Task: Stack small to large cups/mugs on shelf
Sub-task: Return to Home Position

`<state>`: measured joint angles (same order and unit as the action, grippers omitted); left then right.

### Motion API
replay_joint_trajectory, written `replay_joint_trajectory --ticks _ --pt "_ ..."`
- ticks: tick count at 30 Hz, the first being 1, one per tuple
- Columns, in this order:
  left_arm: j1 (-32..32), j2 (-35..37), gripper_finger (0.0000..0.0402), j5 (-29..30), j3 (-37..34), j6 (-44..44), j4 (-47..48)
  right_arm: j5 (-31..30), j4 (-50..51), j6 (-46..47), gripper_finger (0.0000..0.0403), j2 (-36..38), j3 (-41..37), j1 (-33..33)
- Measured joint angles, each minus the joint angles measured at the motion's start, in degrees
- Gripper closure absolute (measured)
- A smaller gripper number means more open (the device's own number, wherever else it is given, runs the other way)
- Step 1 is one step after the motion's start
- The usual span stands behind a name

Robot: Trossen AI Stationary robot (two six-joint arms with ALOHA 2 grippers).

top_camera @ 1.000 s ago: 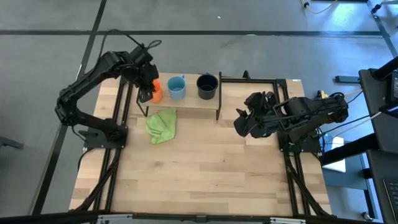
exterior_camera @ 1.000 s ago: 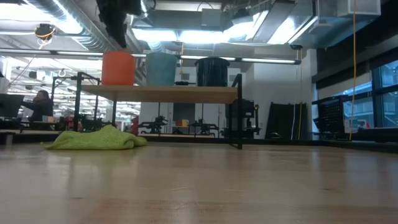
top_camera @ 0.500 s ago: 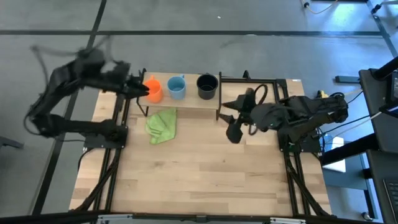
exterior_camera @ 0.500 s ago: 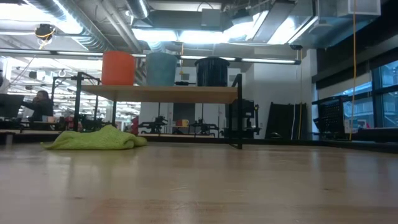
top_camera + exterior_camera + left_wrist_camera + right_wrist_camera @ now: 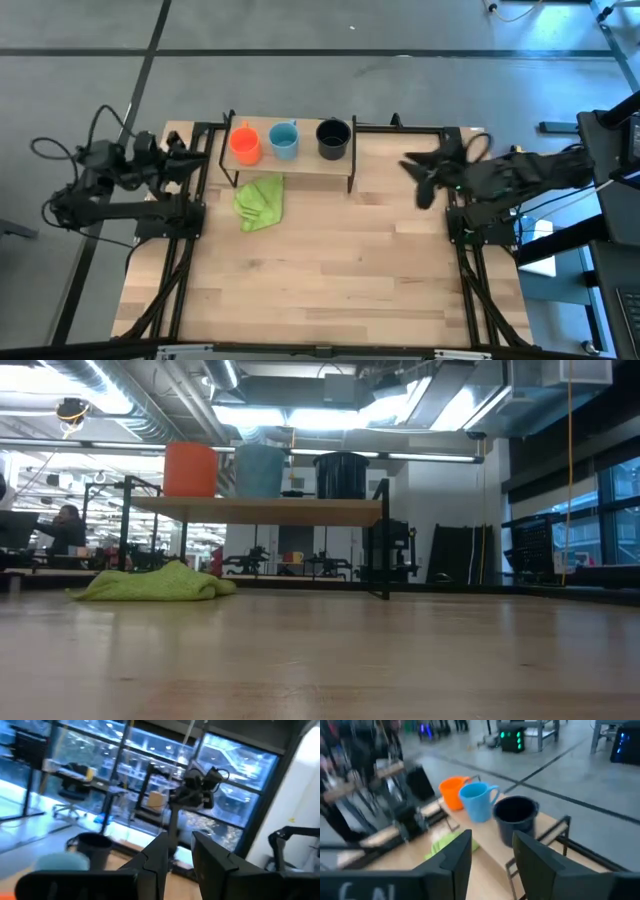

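Note:
Three mugs stand in a row on the shelf [image 5: 300, 160], each on its base: a small orange mug [image 5: 244, 143], a light blue mug [image 5: 284, 139] and a dark navy mug [image 5: 333, 138]. The low view shows the same row, orange mug [image 5: 190, 468], light blue mug [image 5: 260, 470] and navy mug [image 5: 341, 474], on the shelf board [image 5: 260, 510]. My left gripper [image 5: 195, 158] is open, drawn back at the table's left edge beside the shelf. My right gripper [image 5: 422, 178] is open at the table's right side, pointing toward the shelf.
A crumpled green cloth [image 5: 260, 200] lies on the tabletop just in front of the shelf's left half. The shelf's black legs [image 5: 384, 540] stand on the table. Bare wood [image 5: 330, 270] stretches from the shelf to the near edge. A person [image 5: 68, 525] sits far off in the room.
My left gripper has drawn away from the orange mug toward the table's left edge. My right gripper swung out toward the shelf's right end, then pulled back toward the right edge. The three mugs have stayed in place on the shelf.

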<state>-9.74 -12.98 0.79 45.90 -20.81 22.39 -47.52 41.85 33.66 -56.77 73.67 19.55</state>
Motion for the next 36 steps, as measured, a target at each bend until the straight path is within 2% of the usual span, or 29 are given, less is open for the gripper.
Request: replay_joint_trajectory --ticks 4,8,12,15,20,23,27,30,33,36 --pt "0.00 6.71 0.0322 1.48 -4.53 -0.65 1.07 -3.23 -7.56 3.15 0.0264 11.50 -12.07 2.40" --pt "0.00 12.58 0.0322 1.62 -10.32 -2.77 1.00 -6.88 -17.53 0.56 0.0268 20.05 -23.83 3.98" --pt "-0.04 12.72 0.0322 1.09 -15.75 -5.40 1.29 -13.55 -21.93 0.85 0.0267 26.74 -33.86 4.54" --pt "-0.02 12.77 0.0322 0.36 -20.70 -7.59 -4.51 -16.70 -24.89 0.21 0.0267 30.59 -39.27 4.97" --pt "0.04 12.86 0.0322 -3.76 -26.73 -11.89 -10.25 -16.51 -24.60 -1.15 0.0267 33.62 -43.68 5.16" --pt "0.80 12.71 0.0322 -8.42 -30.51 -16.56 -8.21 -12.24 -24.08 -1.59 0.0267 34.16 -44.81 5.16" --pt "3.50 12.82 0.0328 -9.35 -32.17 -18.59 -9.27 -12.60 -24.29 -0.21 0.0267 34.05 -46.55 5.18" --pt "5.85 12.84 0.0335 -9.07 -32.34 -16.30 -8.05 -13.95 -24.64 1.87 0.0267 33.94 -48.19 5.18" --pt "7.78 12.80 0.0343 -8.59 -32.38 -14.24 0.16 -13.90 -26.26 2.74 0.0267 33.19 -51.14 5.18" --pt "9.08 12.70 0.0349 -7.18 -32.72 -13.59 9.65 -13.90 -26.49 8.77 0.0267 32.81 -55.29 5.14"
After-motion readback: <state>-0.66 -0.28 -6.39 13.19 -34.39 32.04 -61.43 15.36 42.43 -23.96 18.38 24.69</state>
